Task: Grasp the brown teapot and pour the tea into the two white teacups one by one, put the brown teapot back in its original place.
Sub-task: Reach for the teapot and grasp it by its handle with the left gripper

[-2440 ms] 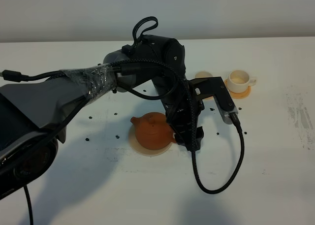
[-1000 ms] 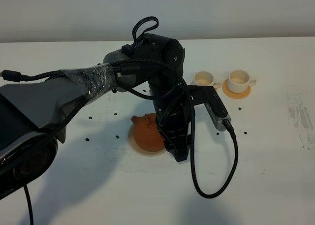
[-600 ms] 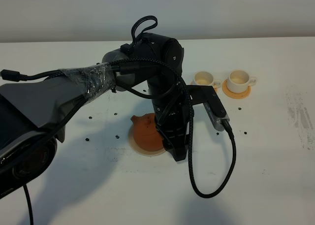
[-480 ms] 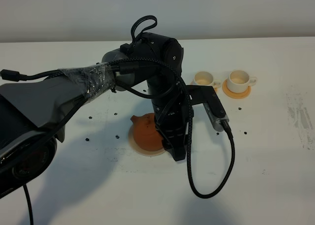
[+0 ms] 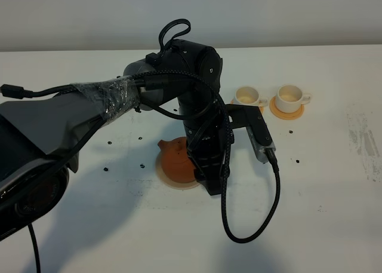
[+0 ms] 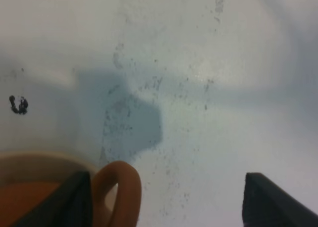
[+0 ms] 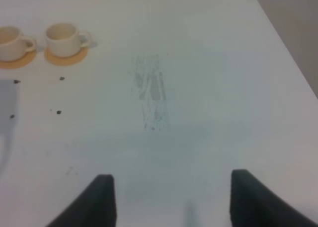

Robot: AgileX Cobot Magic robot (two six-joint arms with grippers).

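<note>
From the high camera, the brown teapot [image 5: 174, 159] sits on its tan coaster [image 5: 165, 177] on the bench [image 5: 334, 201]. The left arm stands over the pot's handle side and hides the handle. The two white teacups [image 5: 246, 95] [image 5: 290, 96] rest on orange coasters [image 5: 286, 112] well apart from the pot. A black cable [image 5: 262, 219] sags close to the bench and could drag or snag once the pot is carried toward the cups.

In the left wrist view, the left pincer [image 6: 169, 202] is released. The pot's loop handle [image 6: 121, 192] sits just beside one finger [image 6: 77, 199], with the other finger well apart from it. That lopsided line-up is the main risk. If the fingers close as they stand, the far finger may shove the handle, turning the pot on the coaster or catching only the loop's edge. A poor hold could let the pot swing or slip during pouring. The picture is soft, so I cannot tell whether finger and handle already touch.

In the right wrist view, the right pincer [image 7: 171, 202] is released and holds nothing above bare bench, clear of the cups.
</note>
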